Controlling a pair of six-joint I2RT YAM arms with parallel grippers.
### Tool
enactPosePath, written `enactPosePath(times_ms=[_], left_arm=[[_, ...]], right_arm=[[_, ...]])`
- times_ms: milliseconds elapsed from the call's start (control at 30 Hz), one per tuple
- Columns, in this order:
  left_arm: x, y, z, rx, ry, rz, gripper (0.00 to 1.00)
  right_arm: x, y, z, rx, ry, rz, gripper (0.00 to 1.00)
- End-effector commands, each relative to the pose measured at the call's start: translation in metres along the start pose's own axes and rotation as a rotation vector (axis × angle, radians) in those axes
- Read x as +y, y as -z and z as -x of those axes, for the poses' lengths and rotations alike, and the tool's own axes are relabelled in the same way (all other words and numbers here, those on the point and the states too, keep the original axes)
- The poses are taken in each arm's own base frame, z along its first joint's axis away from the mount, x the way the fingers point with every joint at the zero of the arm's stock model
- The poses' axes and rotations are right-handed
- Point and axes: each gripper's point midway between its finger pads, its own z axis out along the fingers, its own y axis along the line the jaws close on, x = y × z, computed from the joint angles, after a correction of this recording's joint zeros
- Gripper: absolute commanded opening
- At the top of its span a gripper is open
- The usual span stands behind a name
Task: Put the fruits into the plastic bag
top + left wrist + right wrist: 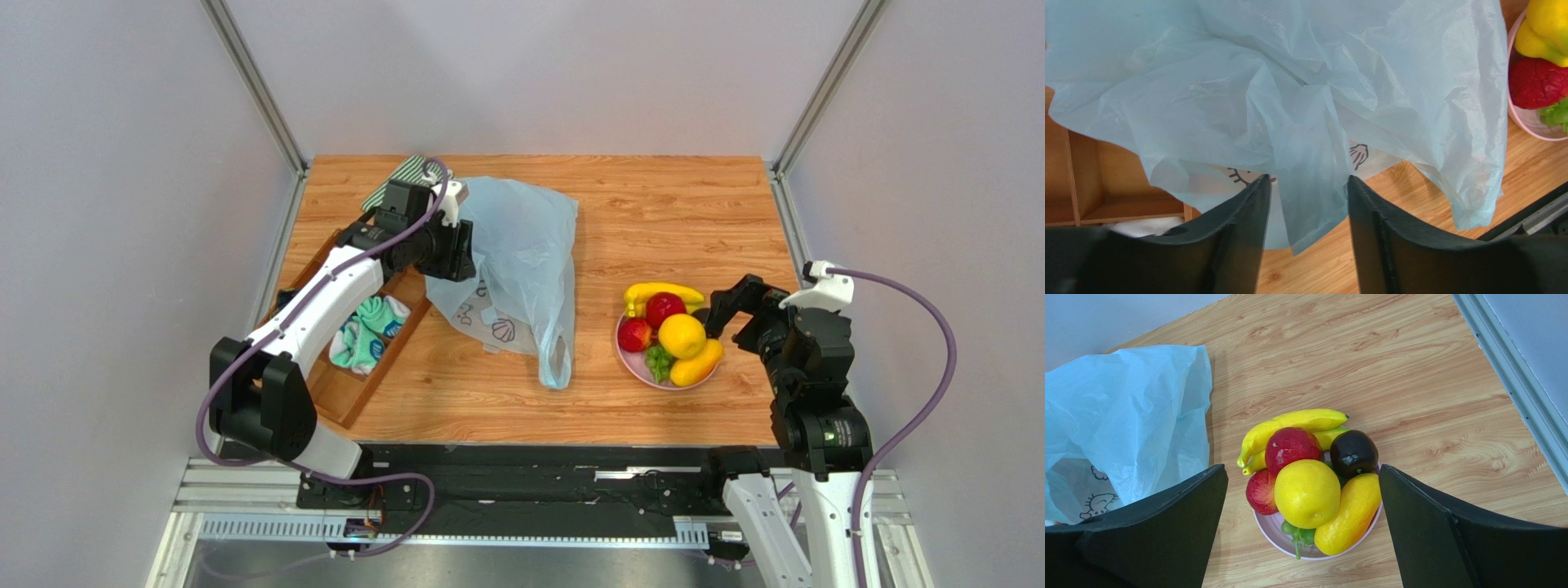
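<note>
The pale-blue plastic bag [521, 263] lies crumpled left of centre, one handle trailing toward the front. My left gripper [456, 251] is at its left edge, open; a fold of the bag [1315, 122] hangs between the spread fingers [1241, 220], not pinched. The fruits sit piled on a pink plate [638, 368]: banana [1303, 421], two red apples [1292, 447], lemon [1307, 493], mango [1349, 513], green grapes [1296, 533], dark avocado [1353, 453]. My right gripper [726, 312] is open and empty just right of the plate, its jaws wide apart above the table.
A wooden tray [337, 392] at the left holds rolled teal-white socks [368, 333]. A green striped cloth [411, 169] lies at the back left behind my left arm. Metal frame posts stand at the table's back corners.
</note>
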Motion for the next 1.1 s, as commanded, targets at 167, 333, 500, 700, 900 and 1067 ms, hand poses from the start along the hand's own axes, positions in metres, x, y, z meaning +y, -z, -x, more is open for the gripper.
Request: enactPosePath(times_ms=[167, 333, 500, 700, 900, 1067], left_arm=[[-0.023, -0.006, 0.017, -0.032, 0.032, -0.129, 0.07], [-0.056, 0.023, 0.034, -0.111, 0.017, -0.282, 0.00], [-0.090, 0.066, 0.042, -0.212, -0.035, -0.442, 0.00], [-0.108, 0.093, 0.037, -0.249, -0.064, -0.537, 0.00], [-0.108, 0.096, 0.033, -0.229, -0.034, -0.546, 0.00], [-0.102, 0.101, 0.035, -0.241, -0.025, -0.511, 0.00]], right_arm=[[0.007, 0.003, 0.014, -0.039, 0.017, 0.028, 0.99], [-0.002, 0.008, 0.011, -0.011, 0.030, -0.021, 0.99], [0.002, -0.001, -0.007, 0.092, 0.042, 0.000, 0.99], [0.009, -0.023, -0.042, 0.303, 0.031, 0.007, 1.00], [0.005, -0.035, -0.063, 0.386, 0.015, -0.022, 1.00], [0.010, -0.045, -0.080, 0.440, -0.013, 0.006, 0.99]])
